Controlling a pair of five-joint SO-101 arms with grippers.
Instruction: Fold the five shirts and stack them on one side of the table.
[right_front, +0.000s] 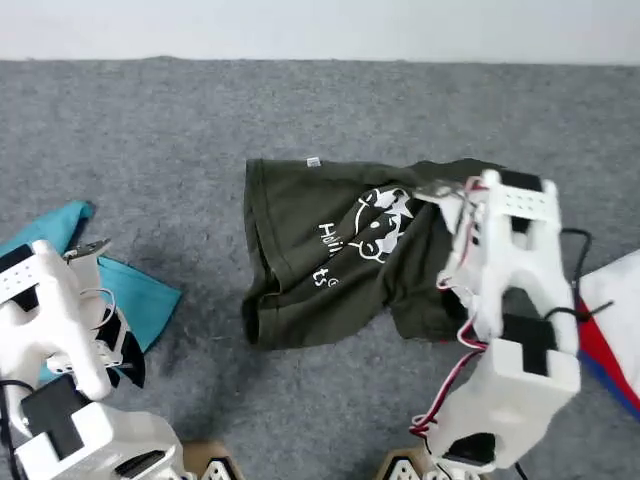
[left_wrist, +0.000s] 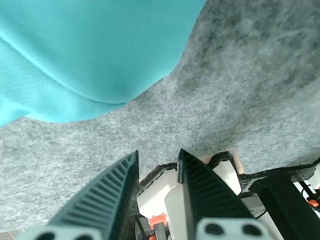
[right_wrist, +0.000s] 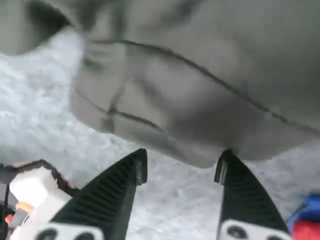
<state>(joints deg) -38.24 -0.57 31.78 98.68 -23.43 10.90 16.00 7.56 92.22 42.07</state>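
A dark olive shirt (right_front: 320, 250) with white print lies crumpled and partly folded in the middle of the grey felt table. My right arm (right_front: 505, 270) stands over its right side. In the right wrist view my right gripper (right_wrist: 182, 162) is open just above the felt, and a rounded fold of the olive shirt (right_wrist: 200, 85) lies just past its fingertips. A teal shirt (right_front: 145, 290) lies at the left under my left arm (right_front: 60, 310). My left gripper (left_wrist: 157, 162) is open a little and empty, a short way off the teal shirt's (left_wrist: 90, 50) hem.
A red, white and blue shirt (right_front: 615, 310) lies at the right edge, beside the right arm, and its corner (right_wrist: 305, 222) shows in the right wrist view. Bare grey felt (right_front: 180, 130) stretches behind and left of the olive shirt. The arm bases stand along the near edge.
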